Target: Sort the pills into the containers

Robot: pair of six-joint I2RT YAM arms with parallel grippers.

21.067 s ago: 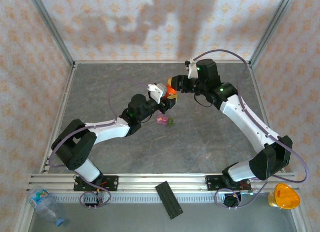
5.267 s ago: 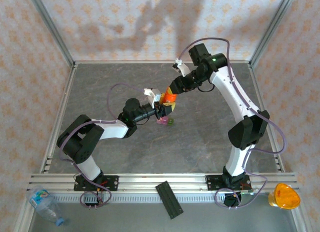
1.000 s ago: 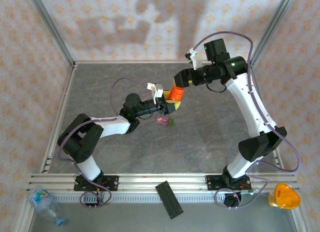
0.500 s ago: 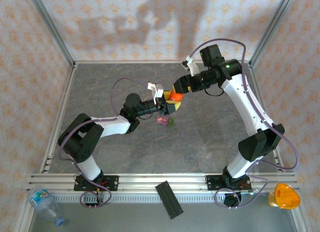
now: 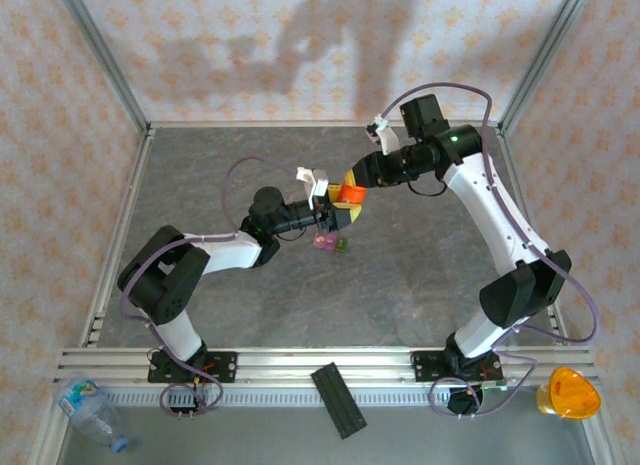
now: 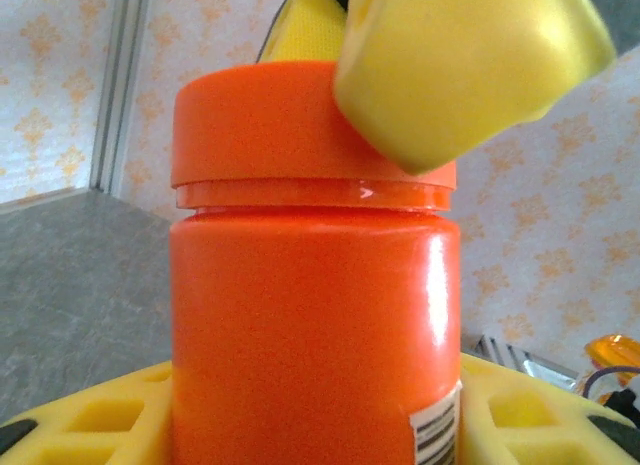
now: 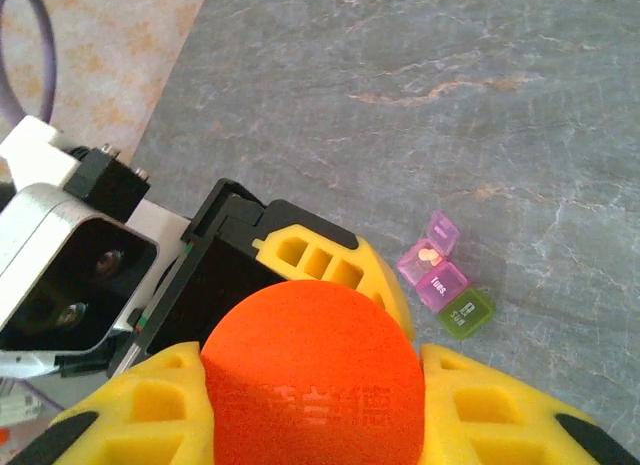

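Looking down from the top: got the left gripper (image 5: 337, 214) reaching in from the left and wrapped around the body of the orange bottle (image 6: 312, 335), hugging its lower part on both sides with yellow fingers (image 6: 90, 415). Pinching the cap (image 7: 312, 375) from above with the right gripper (image 5: 354, 181), with jaws snugged right onto it, pressing one yellow fingertip (image 6: 465, 65) against the cap's side in the left wrist view. So, gripping the same bottle with both sets of jaws, one low, one high, roughly mid-tabletop and a bit toward the far edge.

Sitting flat on the grey tabletop (image 5: 420, 275) just beside the left gripper, on its near-edge side: the containers (image 5: 331, 243), a tiny joined row, touching neither gripper. Counting from the right wrist view: a couple of pink boxes (image 7: 434, 270) plus the dark green one (image 7: 466, 313) at the end of the row. Got one pink lid flipped up, with a small pale round thing (image 7: 427, 255) inside that box, maybe a pill, can't swear to it.

Off the tabletop, by the near rail: a clear plastic bottle (image 5: 90, 405) at the left corner, a black strip (image 5: 338, 400) mid-rail.
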